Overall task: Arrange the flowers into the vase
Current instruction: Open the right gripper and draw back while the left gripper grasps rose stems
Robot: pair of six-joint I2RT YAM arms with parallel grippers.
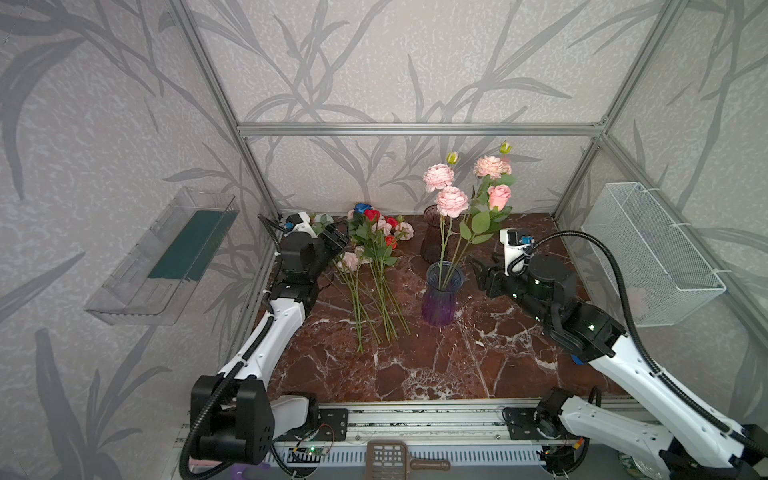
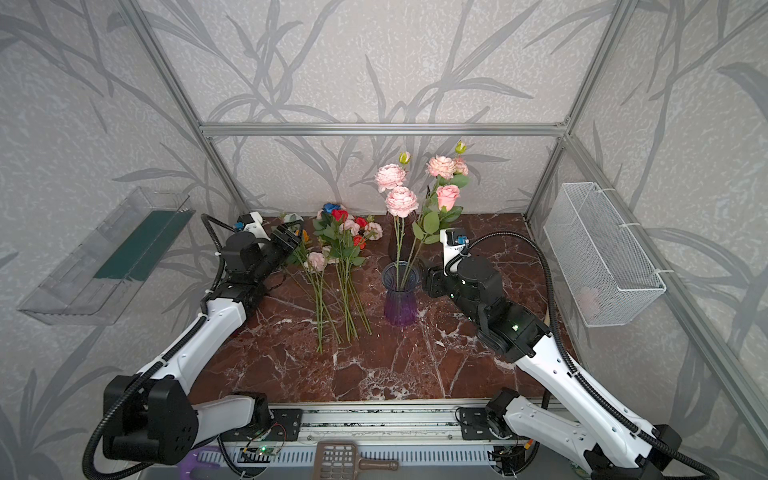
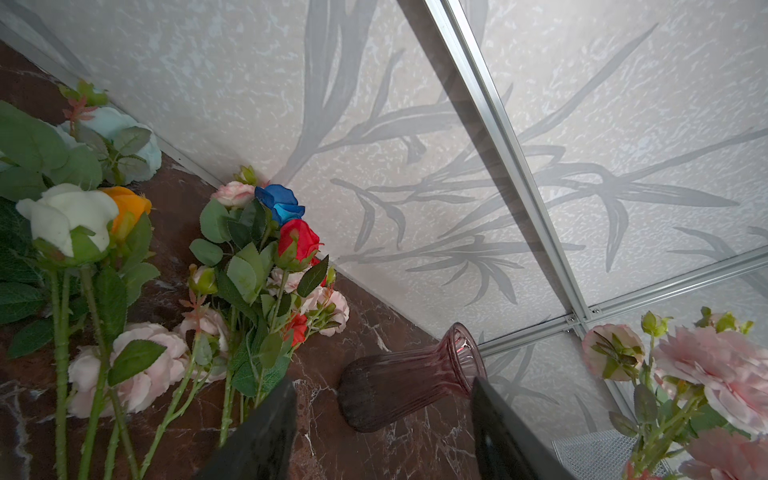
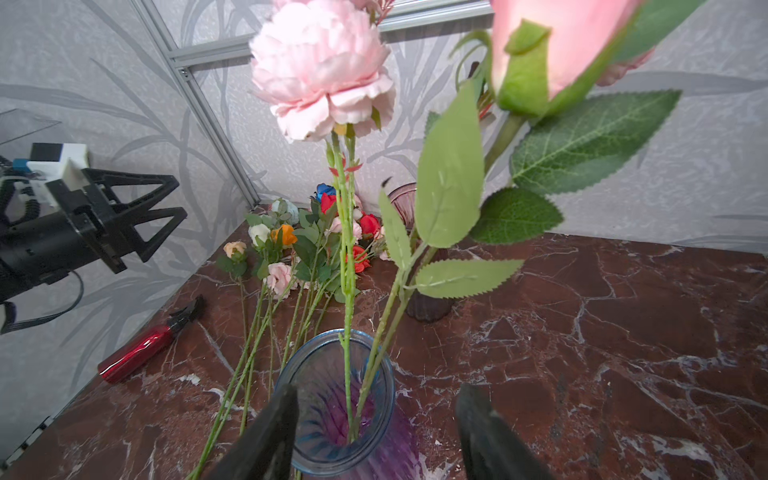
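Right pincer (image 4: 376,390) and left pincer (image 4: 180,198) both gape wide, empty. Several pink flowers (image 1: 451,199) stand in the vase (image 1: 443,297); the larger pile (image 1: 376,245) on the counter (image 1: 457,365) awaits.

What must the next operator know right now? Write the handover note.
Left gripper: open, empty, hovering near the loose flowers.
Right gripper: open, empty, beside the purple vase.
Done: a few pink flowers stand in that vase.
Left: the loose flowers lie on the table, stems toward the front. The darker vase behind looks empty.
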